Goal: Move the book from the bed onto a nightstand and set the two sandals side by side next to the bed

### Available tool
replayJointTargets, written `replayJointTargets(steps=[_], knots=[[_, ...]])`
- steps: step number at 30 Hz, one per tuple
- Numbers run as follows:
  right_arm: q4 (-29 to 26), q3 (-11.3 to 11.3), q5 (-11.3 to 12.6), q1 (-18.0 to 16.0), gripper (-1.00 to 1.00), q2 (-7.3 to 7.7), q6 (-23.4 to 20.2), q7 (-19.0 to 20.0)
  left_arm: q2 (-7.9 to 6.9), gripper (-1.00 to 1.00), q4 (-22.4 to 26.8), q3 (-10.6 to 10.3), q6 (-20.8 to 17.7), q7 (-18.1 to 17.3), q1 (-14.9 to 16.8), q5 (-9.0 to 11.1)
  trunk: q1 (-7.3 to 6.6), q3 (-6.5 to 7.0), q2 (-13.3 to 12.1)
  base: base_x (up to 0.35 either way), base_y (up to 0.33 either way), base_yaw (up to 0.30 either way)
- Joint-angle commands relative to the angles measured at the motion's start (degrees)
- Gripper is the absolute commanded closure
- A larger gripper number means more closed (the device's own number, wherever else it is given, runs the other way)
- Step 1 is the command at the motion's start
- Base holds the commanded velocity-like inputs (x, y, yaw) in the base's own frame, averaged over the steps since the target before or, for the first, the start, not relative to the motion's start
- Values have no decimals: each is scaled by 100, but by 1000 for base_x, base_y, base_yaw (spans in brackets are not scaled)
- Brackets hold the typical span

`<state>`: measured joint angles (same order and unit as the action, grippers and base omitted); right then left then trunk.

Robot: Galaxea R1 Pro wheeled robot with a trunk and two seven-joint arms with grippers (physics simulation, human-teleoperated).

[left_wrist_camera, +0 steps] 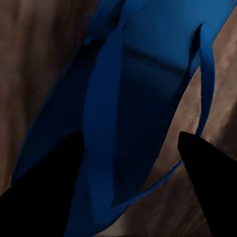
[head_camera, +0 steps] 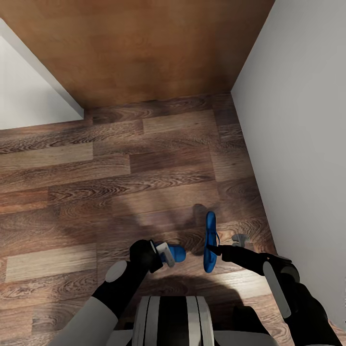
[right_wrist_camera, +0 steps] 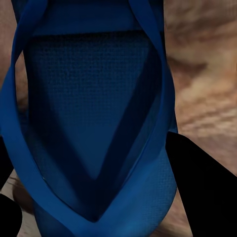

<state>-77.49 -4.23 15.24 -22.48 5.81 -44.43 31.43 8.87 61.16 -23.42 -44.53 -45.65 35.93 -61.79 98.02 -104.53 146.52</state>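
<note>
- The robot stands over a wood-plank floor [head_camera: 120,168] in a corner, a pale wall [head_camera: 298,120] on its right and a brown wooden panel [head_camera: 144,48] ahead; neither the bed as such nor the book can be made out from here.
- Each arm carries one blue sandal, which I take to be the carry stage: both are lifted off the floor so they can be brought to the bedside and set down as a pair.
- The left gripper [head_camera: 166,253] has the left sandal [head_camera: 177,253] sticking out just past its jaws, pointing toward the other arm. In the left wrist view the left sandal [left_wrist_camera: 133,98] lies between the two dark fingers [left_wrist_camera: 44,192], strap side facing the camera. The jaws look partly closed, pinching it.
- The right gripper [head_camera: 217,250] holds the right sandal [head_camera: 210,240] on edge, its length running straight across the jaws, with shadow on the floor beneath. In the right wrist view the right sandal [right_wrist_camera: 94,123] and its V-shaped strap sit between the fingers [right_wrist_camera: 207,187]; the jaws appear clamped on it near its middle.
- The two sandals are near each other but apart and at different angles, so they will need lining up before release.
</note>
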Motion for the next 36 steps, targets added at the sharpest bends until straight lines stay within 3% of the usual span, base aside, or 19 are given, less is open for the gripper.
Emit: replayJointTargets(steps=[1, 31, 34, 36], knots=[[-3, -7, 5, -2, 100, 0, -34, 12, 0, 100, 8, -5, -21, -55, 2, -42, -3, 20, 0, 0, 0, 0], [-3, -7, 5, -2, 100, 0, -36, 12, -4, 100, 10, 3, -21, -59, 2, -70, -80, 684, -40, 0, 0, 0], [-3, -13, 5, -2, 100, 4, -39, 12, -28, 100, 23, 126, -19, -60, 2, -62, -88, 751, -44, 0, 0, 0], [-3, -15, 5, -2, 100, 6, -39, 12, -45, 100, 101, 364, -13, -70, 2, -51, -93, 795, -47, 0, 0, 0]])
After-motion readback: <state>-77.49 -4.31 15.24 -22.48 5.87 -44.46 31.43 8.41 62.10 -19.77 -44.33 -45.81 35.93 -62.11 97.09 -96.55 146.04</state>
